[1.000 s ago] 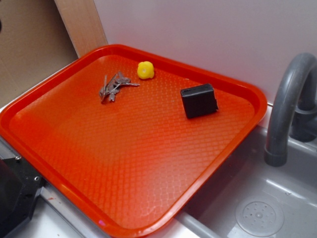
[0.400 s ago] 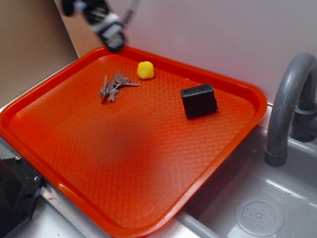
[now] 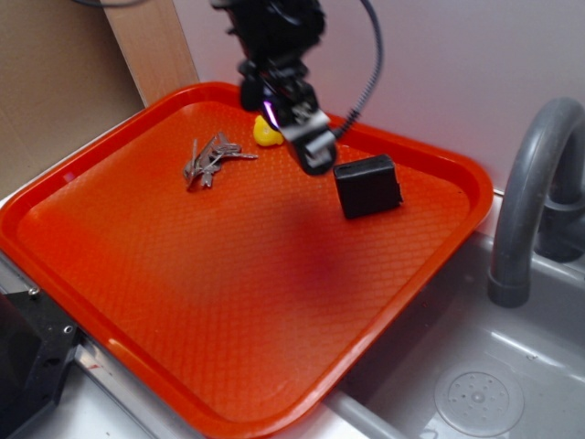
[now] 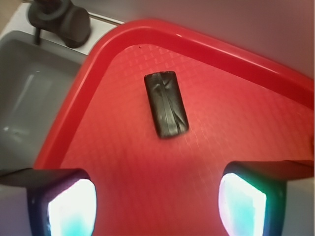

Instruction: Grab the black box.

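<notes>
On a red plastic tray [image 3: 137,265] set beside a grey sink [image 3: 512,366], the black box [image 3: 367,185] stands on its narrow side toward the tray's far right corner, clear of the rim. The robot's gripper [image 3: 311,146] hangs above the tray just to the left of the box, its black body and coiled cable [image 3: 370,73] dropping in from the top of the exterior view; nothing is held in it, and it does not touch the box. The wrist view looks down between the two fingers [image 4: 64,206], which stand wide apart at the bottom corners of the picture with bare tray surface between them, so the jaws are spread and empty. In that same view the black box [image 4: 166,104] sits ahead of the fingers, well apart from them, its long side running roughly away from the camera and its top showing faint creases. The tray's raised rim [image 4: 197,42] curves round behind the box. Partly hidden behind the gripper, a yellow ball [image 3: 265,135] rests near the tray's far edge. A small bunch of grey keys [image 3: 210,160] lies to the left of the ball, well apart from the box. A grey tap [image 3: 535,183] arches over the sink at the right, and the sink's drain [image 3: 478,400] shows near the lower right corner. A white wall [image 3: 439,64] stands behind the tray.
</notes>
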Controlling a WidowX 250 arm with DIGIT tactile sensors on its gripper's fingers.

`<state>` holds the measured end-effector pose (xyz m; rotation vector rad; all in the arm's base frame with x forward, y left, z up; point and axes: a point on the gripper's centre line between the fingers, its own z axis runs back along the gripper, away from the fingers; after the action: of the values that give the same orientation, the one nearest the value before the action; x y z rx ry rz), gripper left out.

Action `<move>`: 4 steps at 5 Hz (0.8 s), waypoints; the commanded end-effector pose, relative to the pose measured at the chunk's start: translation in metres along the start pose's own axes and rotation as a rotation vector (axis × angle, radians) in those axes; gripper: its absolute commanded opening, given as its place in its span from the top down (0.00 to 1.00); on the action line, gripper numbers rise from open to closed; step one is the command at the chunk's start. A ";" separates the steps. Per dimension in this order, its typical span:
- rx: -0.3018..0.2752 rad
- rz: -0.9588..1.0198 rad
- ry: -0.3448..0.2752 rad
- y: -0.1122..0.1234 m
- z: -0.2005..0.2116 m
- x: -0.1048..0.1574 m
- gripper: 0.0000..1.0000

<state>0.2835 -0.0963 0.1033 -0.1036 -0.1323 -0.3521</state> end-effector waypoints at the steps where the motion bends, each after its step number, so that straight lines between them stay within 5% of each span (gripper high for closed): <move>1: 0.113 -0.080 -0.097 -0.008 -0.027 0.040 0.00; 2: 0.104 -0.081 -0.063 -0.002 -0.052 0.050 0.00; 3: 0.051 -0.032 -0.047 -0.001 -0.058 0.049 1.00; 4: 0.037 0.019 -0.017 0.001 -0.043 0.040 1.00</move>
<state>0.3155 -0.1100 0.0386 -0.0559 -0.0535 -0.3391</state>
